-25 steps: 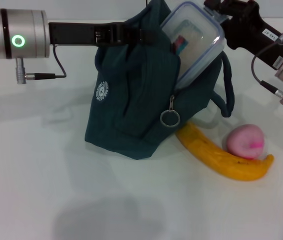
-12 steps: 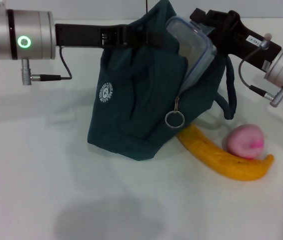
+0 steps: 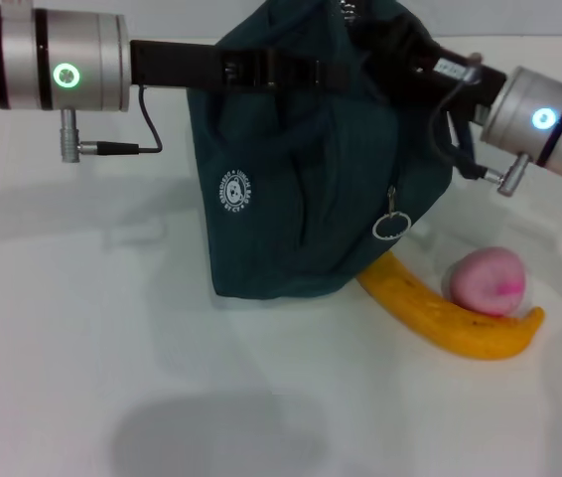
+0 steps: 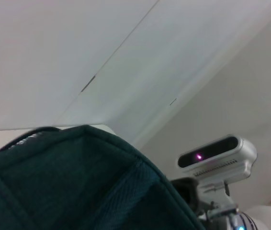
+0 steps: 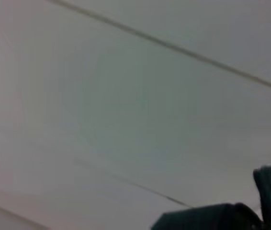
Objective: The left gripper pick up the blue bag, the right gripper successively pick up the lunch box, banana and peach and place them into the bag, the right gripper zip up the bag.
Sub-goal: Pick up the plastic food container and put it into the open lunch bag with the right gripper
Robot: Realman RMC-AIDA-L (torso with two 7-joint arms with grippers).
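fingers of the left gripper (image 3: 306,72) are pressed into the upper edge of the bag (image 3: 311,179), and the fabric is held closed between them so that the bag hangs upright with its base on the table (image 3: 112,348). the right gripper (image 3: 400,45) is buried in the top opening of the bag on the robot's right side, and whether its fingers are spread or closed cannot be told, since they are hidden by the cloth. the lunch box is not seen in any view. a round white logo (image 3: 233,189) is shown on the front of the bag, and a metal ring (image 3: 390,226) hangs from the zip pull on its right edge. the banana (image 3: 450,318) lies on the table with one end tucked under the bag's lower right corner. the peach (image 3: 487,281) rests just behind the banana's far end, touching it. in the left wrist view only the bag's top edge (image 4: 78,182) and the right arm's camera housing (image 4: 217,155) are seen.
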